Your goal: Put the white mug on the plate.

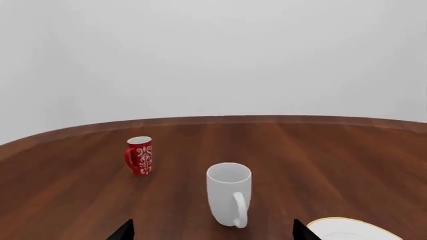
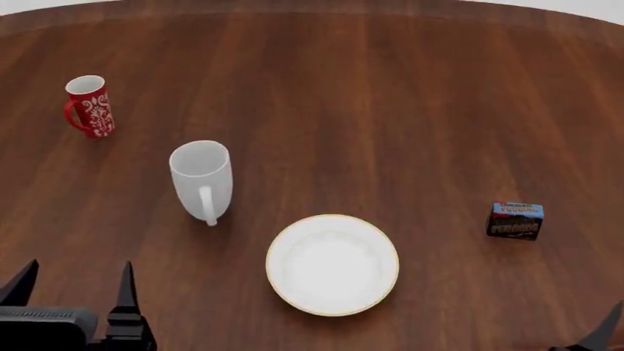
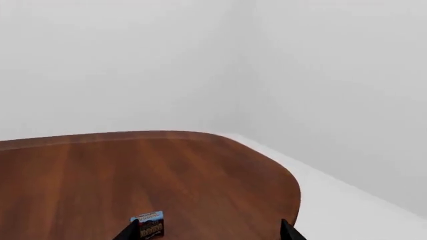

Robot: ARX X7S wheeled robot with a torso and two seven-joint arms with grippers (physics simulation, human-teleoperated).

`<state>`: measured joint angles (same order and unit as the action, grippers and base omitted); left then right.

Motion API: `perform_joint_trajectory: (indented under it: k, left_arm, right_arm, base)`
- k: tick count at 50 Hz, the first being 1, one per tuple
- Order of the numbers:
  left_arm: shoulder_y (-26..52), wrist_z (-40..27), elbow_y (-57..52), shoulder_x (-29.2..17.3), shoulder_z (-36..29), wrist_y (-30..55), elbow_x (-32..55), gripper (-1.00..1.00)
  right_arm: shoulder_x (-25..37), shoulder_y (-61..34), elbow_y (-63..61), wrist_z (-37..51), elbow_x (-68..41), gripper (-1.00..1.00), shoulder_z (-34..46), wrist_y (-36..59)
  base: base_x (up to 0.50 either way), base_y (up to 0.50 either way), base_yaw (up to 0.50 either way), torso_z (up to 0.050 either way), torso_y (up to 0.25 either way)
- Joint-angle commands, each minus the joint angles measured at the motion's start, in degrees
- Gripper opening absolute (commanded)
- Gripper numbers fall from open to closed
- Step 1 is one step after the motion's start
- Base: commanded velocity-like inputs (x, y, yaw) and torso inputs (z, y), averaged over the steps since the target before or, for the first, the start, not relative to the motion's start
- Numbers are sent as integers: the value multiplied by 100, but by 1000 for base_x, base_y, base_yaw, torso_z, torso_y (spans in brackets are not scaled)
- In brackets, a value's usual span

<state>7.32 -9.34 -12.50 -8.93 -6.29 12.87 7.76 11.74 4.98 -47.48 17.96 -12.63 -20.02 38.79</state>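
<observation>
Head view shows a dark wooden desk (image 2: 390,95) carrying four things. The white mug (image 2: 202,180) stands upright toward the desk's left side, its handle turned to the near edge. The plate (image 2: 332,264) lies close to the near edge, near the mug but not touching it, and bare on top. A red mug with a white floral pattern (image 2: 90,106) stands upright farther back toward the left edge, well apart from the white mug. A small dark printed box (image 2: 515,220) sits toward the right edge.

The left hand (image 2: 73,281) hovers at the near left corner, its two dark fingers spread apart and holding nothing, short of the white mug. Only one fingertip of the right hand (image 2: 600,333) shows here; the right wrist view shows both tips spread wide and empty.
</observation>
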Motion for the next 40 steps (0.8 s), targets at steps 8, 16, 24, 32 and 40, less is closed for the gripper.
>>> perform_joint_trajectory:
  k: [8, 16, 24, 32, 40]
  left_arm:
    - [20, -44, 30, -49, -124, 10, 54, 100]
    - [26, -57, 53, -65, -189, 25, 71, 100]
    - [58, -85, 68, -86, -239, 46, 78, 100]
    - [65, -97, 76, -111, -279, 45, 101, 100]
    - [51, -120, 82, -134, -299, 19, 128, 100]
  right_arm:
    - [-30, 219, -19, -114, -196, 100, -199, -405]
    - [-3, 221, 48, -94, -178, 100, -140, -444]
    - [2, 132, 87, -71, -307, 100, -149, -317]
    - [26, 124, 111, -86, -367, 100, -127, -333]
    - [32, 109, 130, -79, -438, 100, -130, -329]
  base:
    - [285, 0, 0, 0, 0]
    - [338, 4, 0, 0, 0]
    - [249, 88, 0, 0, 0]
    - [160, -6, 0, 0, 0]
    - [68, -295, 0, 0, 0]
